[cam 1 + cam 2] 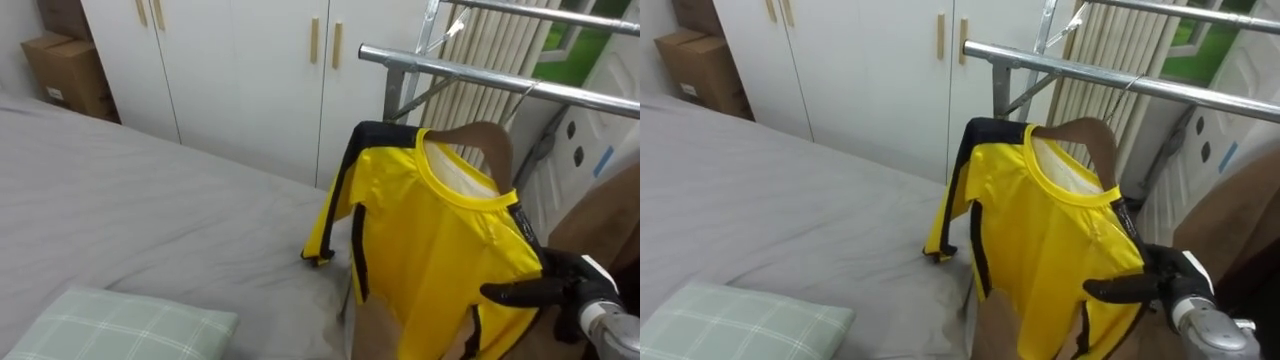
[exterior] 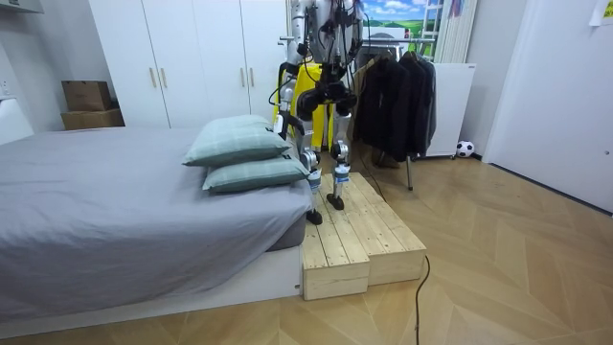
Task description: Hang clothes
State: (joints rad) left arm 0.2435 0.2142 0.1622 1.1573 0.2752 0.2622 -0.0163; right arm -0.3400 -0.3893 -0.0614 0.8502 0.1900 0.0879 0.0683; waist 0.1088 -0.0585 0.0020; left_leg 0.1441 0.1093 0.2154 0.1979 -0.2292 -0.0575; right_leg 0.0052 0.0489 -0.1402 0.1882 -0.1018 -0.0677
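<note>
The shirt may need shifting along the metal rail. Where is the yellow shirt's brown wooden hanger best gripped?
Grip the brown wooden hanger at its bare arch above the collar, coming from the robot's right, where the right hand rests against the yellow shirt with black trim. Cloth covers the hanger's arms; only that arch is exposed.

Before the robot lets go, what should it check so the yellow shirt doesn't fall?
1. Hanger hooked over rail: cannot tell; its top reaches the rail, but the seating is unclear.
2. Shirt on hanger: ok, the collar sits round it.
3. Right hand at the shirt's shoulder: ok.
4. Sleeve clear of bed: cannot tell.
5. Bare rail beside the hanger: ok.
</note>
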